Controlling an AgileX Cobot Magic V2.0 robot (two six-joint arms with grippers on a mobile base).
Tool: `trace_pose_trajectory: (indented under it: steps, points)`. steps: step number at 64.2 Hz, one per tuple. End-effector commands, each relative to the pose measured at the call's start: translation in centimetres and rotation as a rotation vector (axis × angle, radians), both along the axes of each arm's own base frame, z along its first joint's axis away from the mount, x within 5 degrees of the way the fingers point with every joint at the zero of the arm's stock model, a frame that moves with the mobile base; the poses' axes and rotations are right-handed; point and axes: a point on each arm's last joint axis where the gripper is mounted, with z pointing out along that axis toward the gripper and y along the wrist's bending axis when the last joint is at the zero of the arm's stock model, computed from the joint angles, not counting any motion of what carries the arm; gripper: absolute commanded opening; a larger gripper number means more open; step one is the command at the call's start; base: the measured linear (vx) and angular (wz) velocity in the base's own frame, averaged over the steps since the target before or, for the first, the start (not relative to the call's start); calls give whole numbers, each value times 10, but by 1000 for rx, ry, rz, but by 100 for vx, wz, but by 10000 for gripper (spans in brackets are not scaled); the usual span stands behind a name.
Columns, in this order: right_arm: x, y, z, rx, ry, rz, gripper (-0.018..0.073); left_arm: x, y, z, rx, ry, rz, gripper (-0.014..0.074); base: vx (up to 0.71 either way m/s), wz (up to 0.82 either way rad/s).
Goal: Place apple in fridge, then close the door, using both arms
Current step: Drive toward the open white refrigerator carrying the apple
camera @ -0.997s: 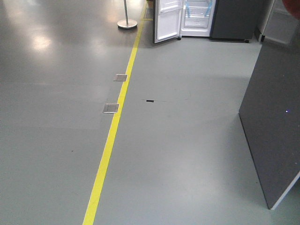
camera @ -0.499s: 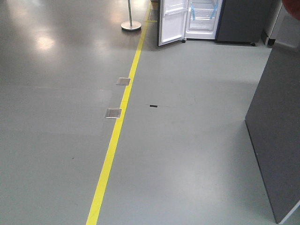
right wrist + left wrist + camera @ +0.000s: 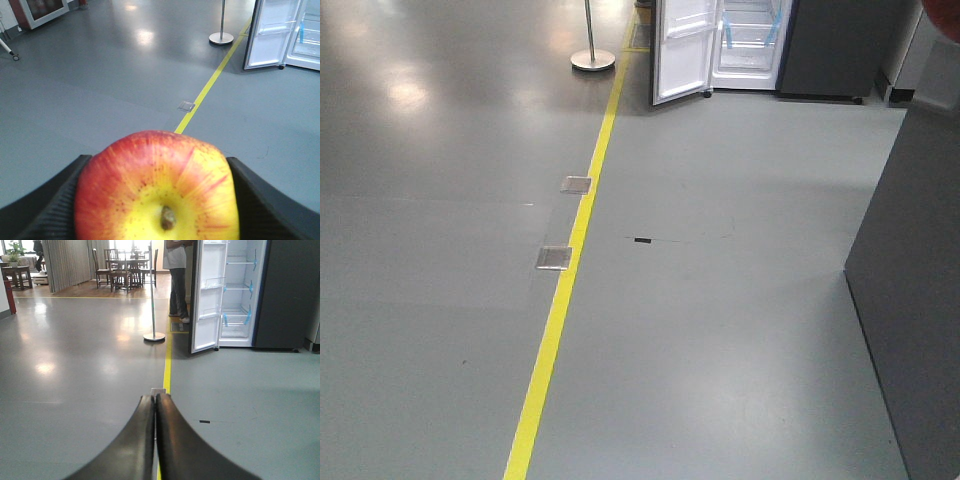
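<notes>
The apple [image 3: 157, 192], red with a yellow patch around its stem, fills the bottom of the right wrist view. My right gripper [image 3: 157, 167] is shut on it, a black finger pressing each side. In the left wrist view my left gripper [image 3: 155, 399] is shut with nothing in it, its fingertips touching. The fridge [image 3: 240, 295] stands far ahead, white inside with blue tape strips. Its door [image 3: 207, 295] is swung open toward me on the left. The front view shows the fridge [image 3: 750, 40] and door [image 3: 680, 50] at the top edge. The right wrist view catches the door [image 3: 272, 35] at top right.
A yellow floor line [image 3: 555, 320] runs toward the fridge, with two metal floor plates [image 3: 554, 257] beside it. A silver pole on a round base [image 3: 154, 336] stands left of the door. A person [image 3: 176, 275] stands behind the door. A dark grey panel [image 3: 910, 300] rises at the right.
The floor plates and the pole's base have slid down the front view, and the dark panel has shifted right. The fridge sits a little nearer.
</notes>
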Motion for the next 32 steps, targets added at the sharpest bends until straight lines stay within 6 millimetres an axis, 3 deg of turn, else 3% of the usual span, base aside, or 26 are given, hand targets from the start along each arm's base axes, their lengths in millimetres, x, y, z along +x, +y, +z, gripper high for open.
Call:
trace_pose_trajectory:
  steps: [1,32]
  points:
    - [-7,-1,18,33,-117,-20,196,-2,-1,14,-10,-107,-11,-6,18,-3]
    - [-7,-1,18,33,-117,-20,196,-2,-1,14,-10,-107,-11,-6,19,0]
